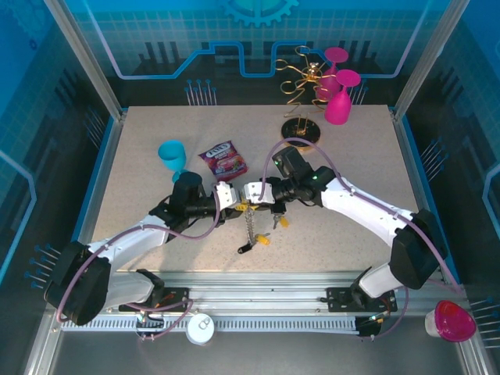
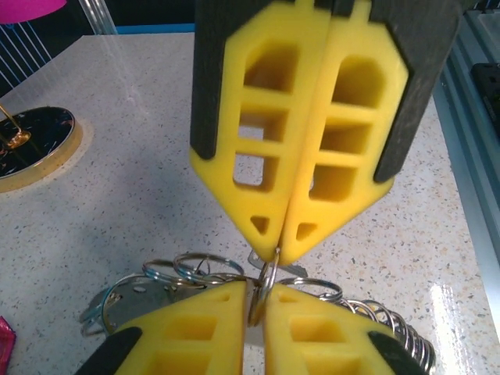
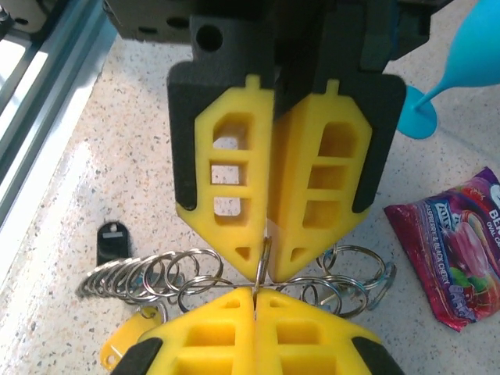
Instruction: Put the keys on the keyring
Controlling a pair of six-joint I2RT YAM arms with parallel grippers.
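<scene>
**Two pincers at mid-worktop (image 1: 351,156).** From above, the left pincer (image 1: 234,199) and the right pincer (image 1: 246,197) meet tip to tip, near the snack packet (image 1: 224,160). Each is closed (fingers all but touching) on the same small split ring (image 2: 266,281), which we see standing on edge between the two pairs of yellow tips. From that meeting point the keyring chain (image 1: 250,224) runs toward the near edge, and one yellow-headed key lies just beside its lower end, the other farther up and to the right.
</scene>
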